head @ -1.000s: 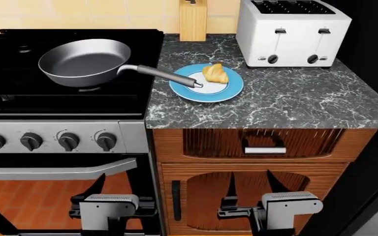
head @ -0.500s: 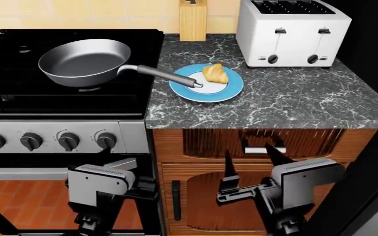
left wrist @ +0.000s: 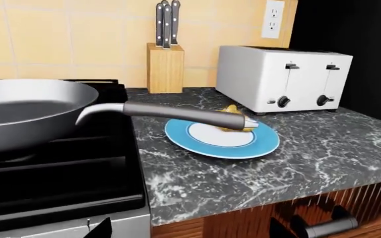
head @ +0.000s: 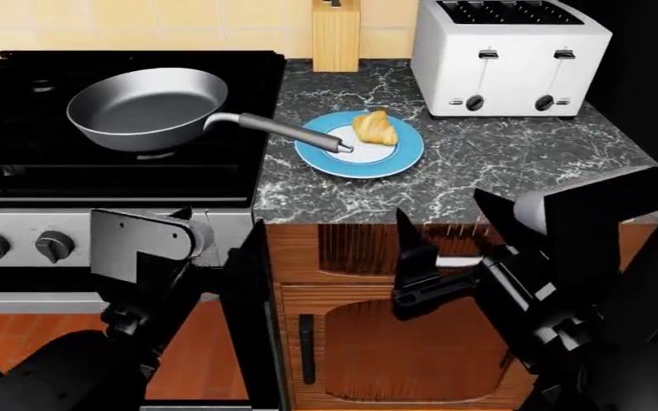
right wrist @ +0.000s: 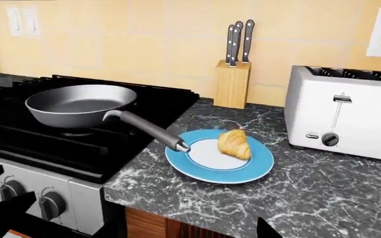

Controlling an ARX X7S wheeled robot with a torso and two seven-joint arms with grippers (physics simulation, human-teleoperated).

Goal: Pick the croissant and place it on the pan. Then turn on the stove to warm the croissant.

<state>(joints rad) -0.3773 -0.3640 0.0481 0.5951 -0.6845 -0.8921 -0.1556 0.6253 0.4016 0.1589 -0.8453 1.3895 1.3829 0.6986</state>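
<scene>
Croissant sits on the white centre of the blue-rimmed plate, on the marble counter, well beyond your right gripper and a little to its left. Right gripper hangs in front of the wooden cabinet, level with the counter edge or a little above it; its two dark fingers stand apart, holding nothing. Pan rests on the stove grate, further left than the plate, its long handle reaching over the plate's left rim without touching the croissant. Your left gripper is up at the stove's front panel, just beside the knobs; only dark tips show at the wrist view's edge, so you cannot tell whether it is released or clenched. White toaster stands beyond the plate, to the right gripper's far side; knife block is against the tiled wall, between pan and toaster.
</scene>
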